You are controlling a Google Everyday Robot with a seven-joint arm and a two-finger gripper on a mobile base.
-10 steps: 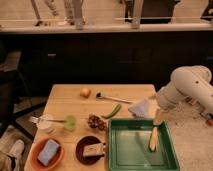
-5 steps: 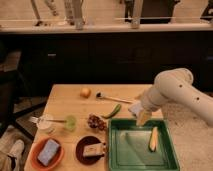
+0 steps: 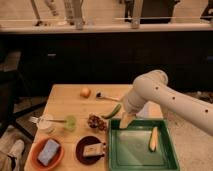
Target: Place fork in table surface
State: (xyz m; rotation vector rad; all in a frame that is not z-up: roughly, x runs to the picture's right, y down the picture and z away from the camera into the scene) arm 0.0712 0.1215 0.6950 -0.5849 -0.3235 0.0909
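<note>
lying across white cup (image 3: 44, 126), fork (image 3: 54, 120) runs left-right, tine end can't tell; gripper (image 3: 127, 120) over grn tray (image 3: 132, 150) far-left cnr, fingers wide, empty.

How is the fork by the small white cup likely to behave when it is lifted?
The fork looks thin and straight, so it is probably stiff and light. It seems to rest on the white cup, which might tip if the fork is dragged. The pincer hangs over a back corner of the green tray, well away.
</note>
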